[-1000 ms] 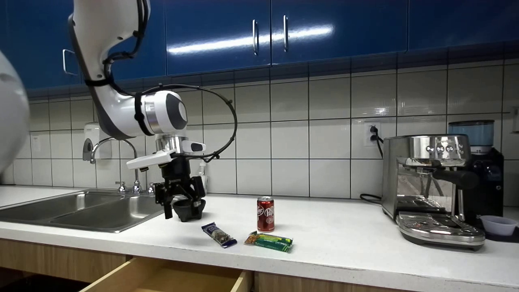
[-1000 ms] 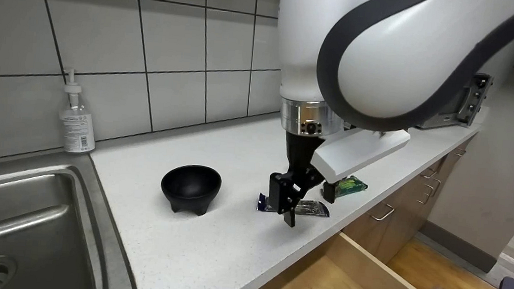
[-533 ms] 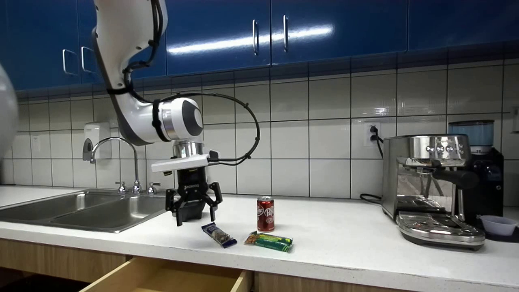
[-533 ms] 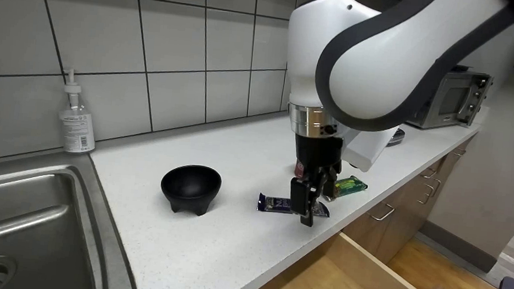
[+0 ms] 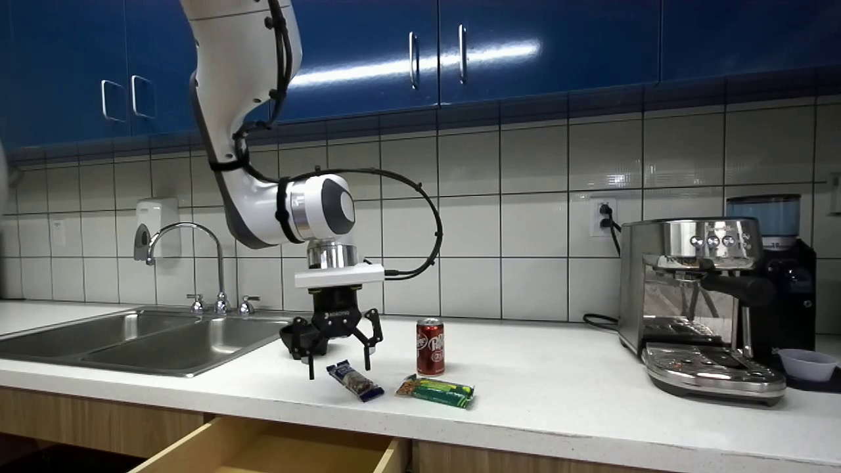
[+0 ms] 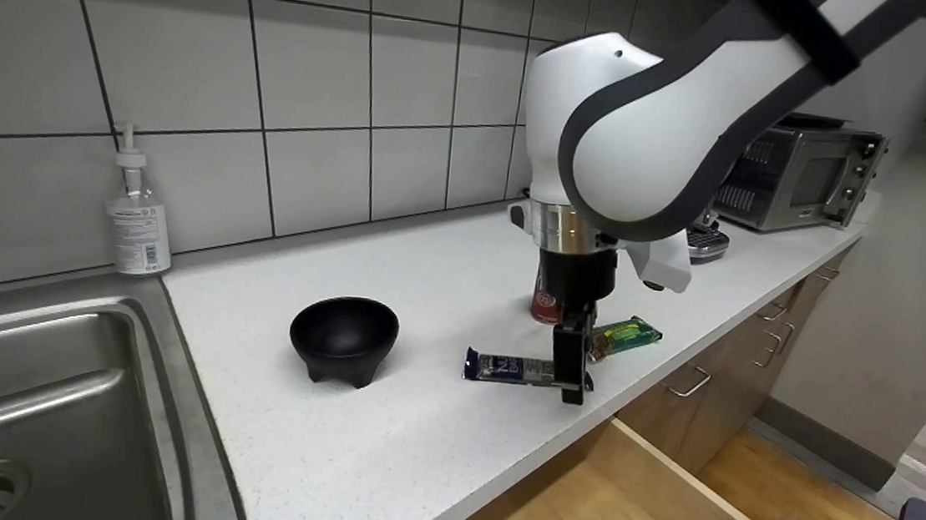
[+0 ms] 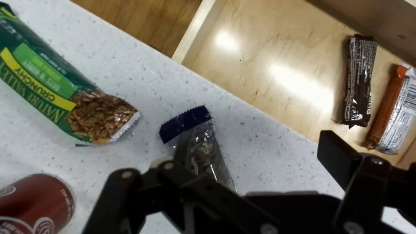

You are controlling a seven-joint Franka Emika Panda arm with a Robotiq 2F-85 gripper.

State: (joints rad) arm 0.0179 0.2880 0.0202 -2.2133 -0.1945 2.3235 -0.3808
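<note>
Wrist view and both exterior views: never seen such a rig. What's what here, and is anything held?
It is one white robot arm with a black two-fingered gripper as its hand. Two pictures look in from outside; the wrist view is taken from the arm itself, looking down past the gripper. On the white counter lie a blue snack bar and a green snack bar; a red can, a black bowl and a coffee machine stand there too. The open drawer below holds a brown bar and an orange bar. Nothing is held: the gripper is open, nearest the blue snack bar.
</note>
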